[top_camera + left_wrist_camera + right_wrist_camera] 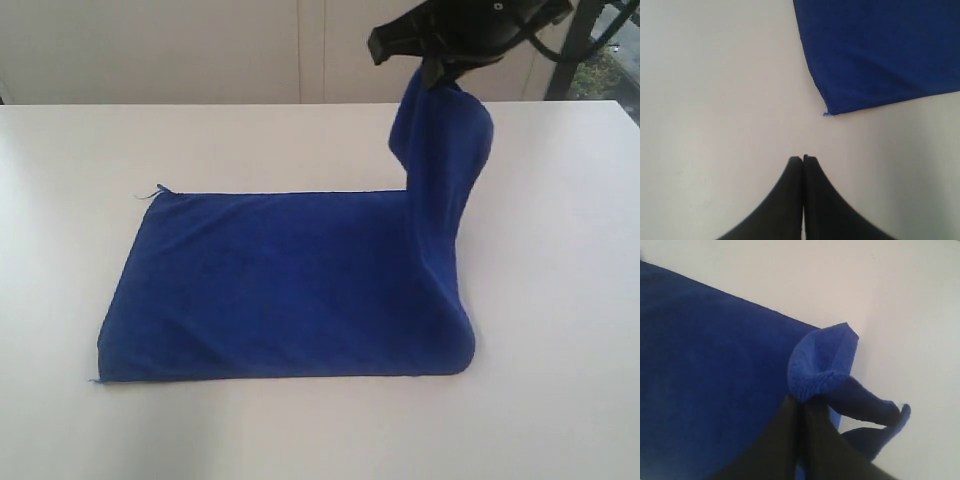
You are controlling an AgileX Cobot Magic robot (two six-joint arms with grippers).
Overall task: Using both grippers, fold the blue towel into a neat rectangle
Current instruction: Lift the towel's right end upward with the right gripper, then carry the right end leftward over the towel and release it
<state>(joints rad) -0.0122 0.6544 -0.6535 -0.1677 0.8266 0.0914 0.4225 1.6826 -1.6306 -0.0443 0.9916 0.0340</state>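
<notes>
The blue towel point(280, 285) lies mostly flat on the white table point(80, 160), with its right end pulled up off the surface. My right gripper point(436, 70) holds that raised corner high at the back right, shut on the cloth; in the right wrist view a bunched fold of the blue towel point(822, 362) sticks out past the right gripper point(802, 400). My left gripper point(802, 158) is out of the exterior view. Its fingers are pressed together with nothing between them, hovering over bare table a short way from a flat corner of the blue towel point(875, 50).
The white table point(715, 75) spreads bare around the towel on every side. A pale wall runs behind its far edge, and a dark stand point(580, 45) rises at the back right beside the raised arm.
</notes>
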